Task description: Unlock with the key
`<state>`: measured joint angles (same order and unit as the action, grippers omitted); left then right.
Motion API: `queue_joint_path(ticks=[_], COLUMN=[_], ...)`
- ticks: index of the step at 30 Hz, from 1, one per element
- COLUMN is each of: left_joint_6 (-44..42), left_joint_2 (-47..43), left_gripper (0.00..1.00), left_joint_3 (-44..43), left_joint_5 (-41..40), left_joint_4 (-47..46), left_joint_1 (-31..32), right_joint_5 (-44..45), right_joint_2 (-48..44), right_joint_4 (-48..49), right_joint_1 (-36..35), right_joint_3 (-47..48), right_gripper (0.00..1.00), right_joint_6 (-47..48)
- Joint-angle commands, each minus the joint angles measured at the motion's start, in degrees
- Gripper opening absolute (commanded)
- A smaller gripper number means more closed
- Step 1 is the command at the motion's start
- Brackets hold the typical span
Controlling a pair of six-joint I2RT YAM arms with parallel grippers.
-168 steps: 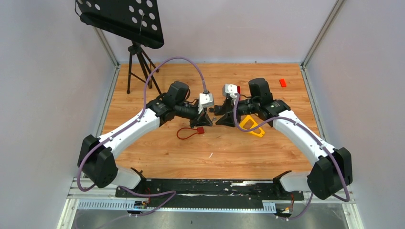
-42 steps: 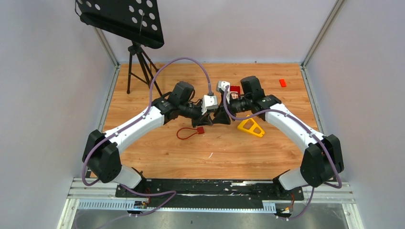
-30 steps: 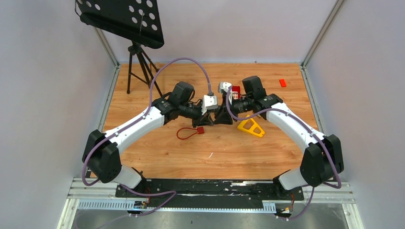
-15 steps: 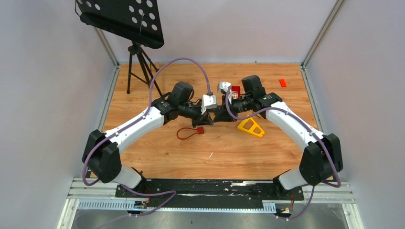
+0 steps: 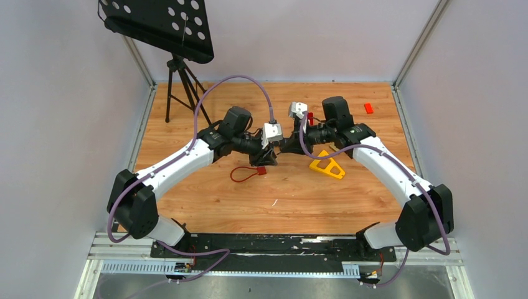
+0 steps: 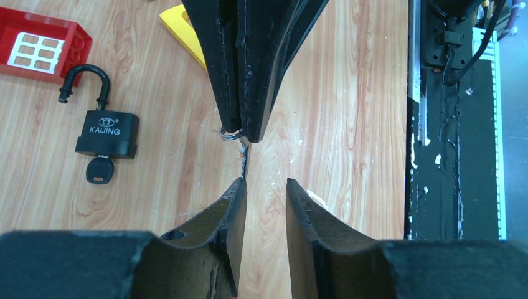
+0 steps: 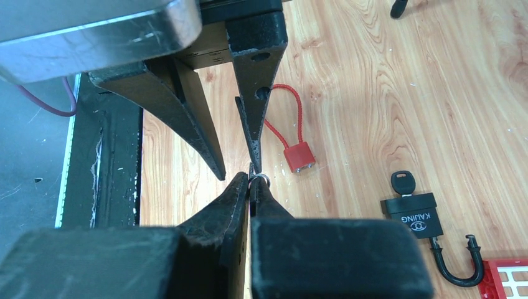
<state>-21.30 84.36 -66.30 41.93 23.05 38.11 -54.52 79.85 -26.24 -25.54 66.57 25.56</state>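
The right gripper [image 7: 251, 182] is pinching a metal ring [image 7: 259, 180] carrying what is probably a thin spare key, seen edge-on. The left gripper [image 6: 264, 185] is standing spread just in front of it, gripping nothing. The padlock [image 6: 106, 134] is lying flat on the table [image 6: 348, 93], beyond both tips from the arm bases, shackle swung out, its own key [image 6: 99, 169] sitting in the keyhole, long axis running shackle to key; the right arm is looking nearer.
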Motion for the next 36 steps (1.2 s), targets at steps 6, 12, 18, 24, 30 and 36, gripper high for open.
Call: queue_joint_path(ticks=[6, 12, 18, 24, 30, 36], left_joint_6=[-2.07, -2.93, -3.01, -2.17, -2.22, -2.11], left_joint_2=[-0.15, -0.07, 0.82, 2.48, 2.73, 2.74], left_gripper=[0.37, 0.29, 0.25, 0.20, 0.19, 0.09], left_joint_3=[-5.37, -6.05, -6.99, -8.17, -8.02, -7.85], left_joint_5=[-1.15, -1.50, -0.57, 0.99, 1.23, 1.48], left_joint_4=[2.21, 2.63, 2.80, 2.66, 2.96, 2.92], left_joint_1=[-0.13, -0.14, -0.11, -0.05, -0.05, -0.10], right_joint_5=[-0.99, -1.19, -1.53, -1.55, -1.40, -1.35], right_joint_2=[0.38, 0.95, 1.52, 1.53, 1.51, 1.61], right_joint_4=[0.77, 0.58, 0.42, 0.49, 0.62, 0.58], right_joint_1=[0.25, 0.23, 0.25, 0.27, 0.24, 0.28], right_joint_3=[0.93, 1.11, 1.29, 1.28, 1.20, 1.20], right_gripper=[0.00, 0.00, 0.00, 0.00, 0.00, 0.00], right_joint_6=[0.71, 0.72, 0.52, 0.36, 0.36, 0.21])
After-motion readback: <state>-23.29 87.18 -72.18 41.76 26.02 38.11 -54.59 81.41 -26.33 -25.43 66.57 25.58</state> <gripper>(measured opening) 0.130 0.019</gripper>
